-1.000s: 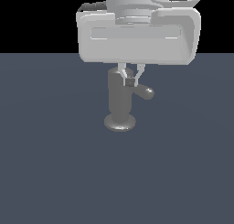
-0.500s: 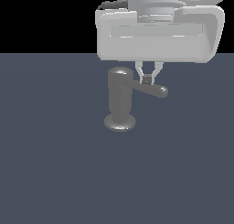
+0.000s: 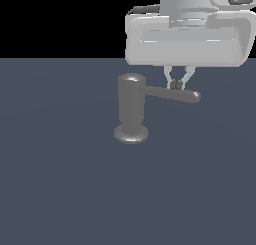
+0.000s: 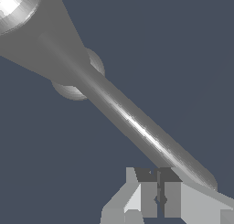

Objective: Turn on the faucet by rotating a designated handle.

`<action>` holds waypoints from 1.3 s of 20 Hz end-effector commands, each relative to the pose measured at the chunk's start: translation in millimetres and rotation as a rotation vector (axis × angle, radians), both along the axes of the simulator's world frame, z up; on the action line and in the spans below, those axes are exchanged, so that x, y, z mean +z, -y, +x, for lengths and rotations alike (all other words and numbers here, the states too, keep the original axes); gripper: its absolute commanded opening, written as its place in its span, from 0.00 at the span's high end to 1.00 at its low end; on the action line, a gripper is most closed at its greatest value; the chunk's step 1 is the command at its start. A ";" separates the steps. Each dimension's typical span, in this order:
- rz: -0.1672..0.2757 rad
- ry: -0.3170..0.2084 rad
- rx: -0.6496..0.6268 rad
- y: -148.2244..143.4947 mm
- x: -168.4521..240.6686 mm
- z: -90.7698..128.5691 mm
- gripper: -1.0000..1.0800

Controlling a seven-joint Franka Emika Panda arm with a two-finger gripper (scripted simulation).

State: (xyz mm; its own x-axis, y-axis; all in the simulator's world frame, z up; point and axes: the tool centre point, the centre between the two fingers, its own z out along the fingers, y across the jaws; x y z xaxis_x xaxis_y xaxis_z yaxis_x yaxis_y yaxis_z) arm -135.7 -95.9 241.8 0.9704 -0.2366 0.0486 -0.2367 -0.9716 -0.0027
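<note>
You get even, soft light, sharp renders without blur, and bright glare streaking the handle [image 4: 137, 122] and faucet [image 3: 131, 106] top.

The bench [image 3: 60, 189] is a flat, uniform dark slate-blue surface filling the lower part of the exterior view. Above its far edge, the background [image 3: 60, 19] is plain black.

- The faucet [image 3: 131, 109] stands upright on a dark blue-grey floor [image 3: 60, 189], on its flared round base.
- The handle [image 3: 170, 94] points toward 3 o'clock from the cylinder's top.
- The gripper [image 3: 175, 84], fingertips together, touches the handle from above, near its rounded end.
</note>
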 end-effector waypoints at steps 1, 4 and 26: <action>0.001 -0.009 0.002 7.4 -5.8 6.7 1.00; 0.001 -0.012 0.000 17.2 -7.2 12.9 1.00; 0.007 -0.039 -0.014 86.6 -17.2 56.2 1.00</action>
State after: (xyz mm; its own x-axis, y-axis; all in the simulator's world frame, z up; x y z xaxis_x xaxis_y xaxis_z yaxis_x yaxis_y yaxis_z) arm -70.9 -166.1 242.2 0.9735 -0.2240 0.0461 -0.2242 -0.9745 -0.0014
